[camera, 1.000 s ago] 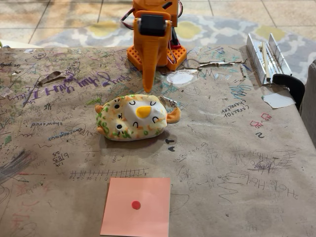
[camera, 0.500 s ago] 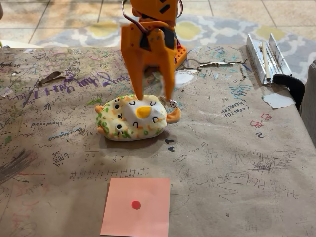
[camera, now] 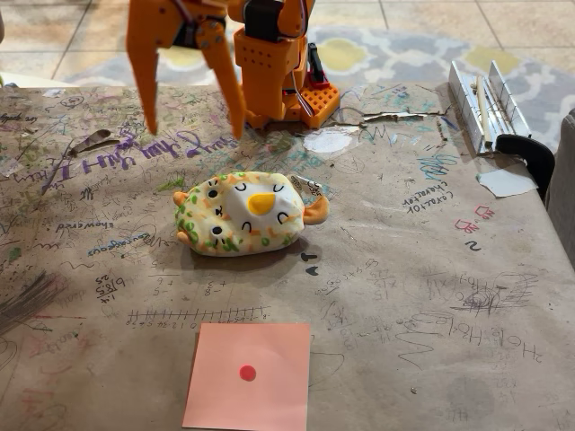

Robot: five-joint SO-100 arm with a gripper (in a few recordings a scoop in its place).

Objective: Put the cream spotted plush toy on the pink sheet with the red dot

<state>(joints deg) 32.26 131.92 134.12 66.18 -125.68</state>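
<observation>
The cream spotted plush toy point(camera: 244, 214) lies on the table's middle, its white patch and yellow spot turned up, orange ear at the left and tail at the right. The pink sheet with the red dot point(camera: 249, 376) lies flat near the front edge, below the plush and apart from it. My orange gripper point(camera: 195, 121) hangs open above the table, up and to the left of the plush, touching nothing. One fingertip point(camera: 153, 124) points down at the left, the other point(camera: 237, 128) at the right.
Brown scribbled paper covers the table point(camera: 404, 269). The arm's orange base point(camera: 283, 85) stands at the back centre. A metal rail piece point(camera: 481, 103) and a black clamp point(camera: 530, 153) sit at the right edge, with a dark object point(camera: 564, 180) beyond.
The gripper opened wide, then swung up and to the left, away from above the plush. The plush and the sheet have not moved.
</observation>
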